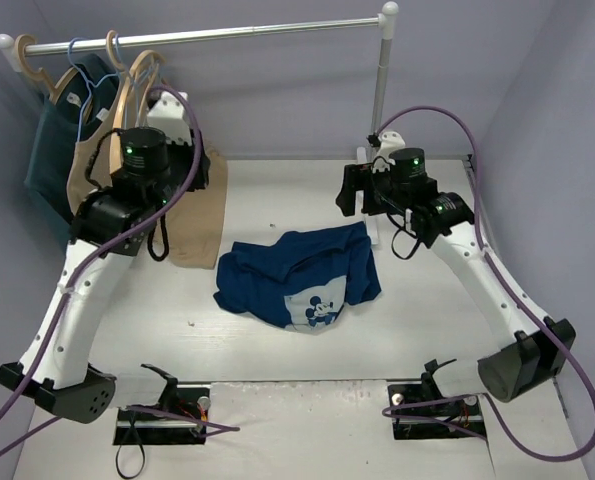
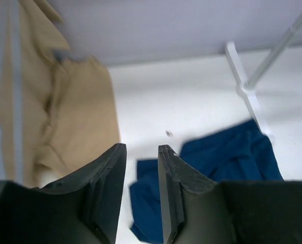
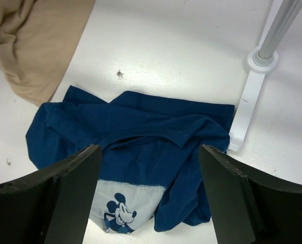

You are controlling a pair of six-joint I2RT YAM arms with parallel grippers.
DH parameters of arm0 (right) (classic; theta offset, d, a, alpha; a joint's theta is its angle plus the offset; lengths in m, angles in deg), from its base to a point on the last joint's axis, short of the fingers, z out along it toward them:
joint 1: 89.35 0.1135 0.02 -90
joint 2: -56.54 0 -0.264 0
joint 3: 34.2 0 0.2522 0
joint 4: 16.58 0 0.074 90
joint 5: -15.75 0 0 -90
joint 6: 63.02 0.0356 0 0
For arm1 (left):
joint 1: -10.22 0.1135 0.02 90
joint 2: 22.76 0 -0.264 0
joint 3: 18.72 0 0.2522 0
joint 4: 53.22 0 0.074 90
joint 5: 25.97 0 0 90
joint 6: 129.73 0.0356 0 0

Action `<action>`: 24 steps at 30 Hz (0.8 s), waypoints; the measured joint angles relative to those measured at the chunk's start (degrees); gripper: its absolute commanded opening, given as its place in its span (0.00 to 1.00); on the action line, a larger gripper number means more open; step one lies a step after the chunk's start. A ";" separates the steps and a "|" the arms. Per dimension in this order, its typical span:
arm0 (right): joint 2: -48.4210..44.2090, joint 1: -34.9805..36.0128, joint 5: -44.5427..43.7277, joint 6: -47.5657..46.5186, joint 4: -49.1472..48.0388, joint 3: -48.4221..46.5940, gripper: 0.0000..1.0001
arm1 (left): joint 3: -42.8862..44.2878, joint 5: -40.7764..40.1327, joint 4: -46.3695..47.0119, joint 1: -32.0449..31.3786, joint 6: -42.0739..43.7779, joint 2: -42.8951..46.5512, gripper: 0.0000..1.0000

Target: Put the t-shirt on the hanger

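**T-shirt** (image 1: 302,275): navy-blue knit, soft and crumpled, lying in a loose heap on the surface (image 1: 277,410) below the rail (image 1: 207,36). One edge reaches the flat white foot (image 3: 244,109) of the rail's post (image 1: 382,80). The folds overlap, and a pale panel with a Mickey Mouse print is turned upward on the side away from the rail.

**Hanger** (image 1: 80,75): thin light-blue wire with a curved hook, hung on the rail at the end away from the post. It sits among the other hung pieces.

**Rail**: pale metal tube with round white end caps, carried on a slim upright post.

**Wooden hangers** (image 1: 127,75): thick and tan, hooked on the rail just beside the blue one.

**Tan garment** (image 1: 192,215): matte cloth hanging from the rail, its lower part slumped in folds onto the surface beneath.

**Dark teal garment** (image 1: 52,150): hangs at the rail's far end, behind the tan one.

**Left pincer** (image 2: 140,173): black ribbed fingers with only a narrow gap between them, nothing held. It is raised just in front of the hung clothes, and its arm hides part of them in the top view.

**Right pincer** (image 3: 148,157): fingers spread wide and empty, poised over the t-shirt near the post's foot.

**Surface**: white, with a faint wood grain and a small dark speck (image 3: 120,73) between the t-shirt and the rail.
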 measured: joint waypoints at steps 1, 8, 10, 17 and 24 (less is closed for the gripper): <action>-1.11 0.20 0.17 -0.04 0.07 0.11 0.79 | 3.30 -1.60 -0.90 0.09 1.64 -0.28 0.31; -5.44 0.28 1.11 -0.59 1.49 2.34 0.80 | 22.12 -7.43 -6.25 4.74 6.43 -10.75 0.36; -6.16 0.28 1.36 -0.94 2.10 3.23 0.80 | 23.98 -8.55 -7.30 6.32 6.88 -14.01 0.36; -8.96 0.28 2.08 -1.36 2.62 6.49 0.80 | 24.30 -8.76 -10.67 10.19 7.17 -18.88 0.36; -10.05 0.28 3.06 -1.36 2.69 7.78 0.80 | 24.11 -9.44 -10.62 11.91 7.15 -18.14 0.36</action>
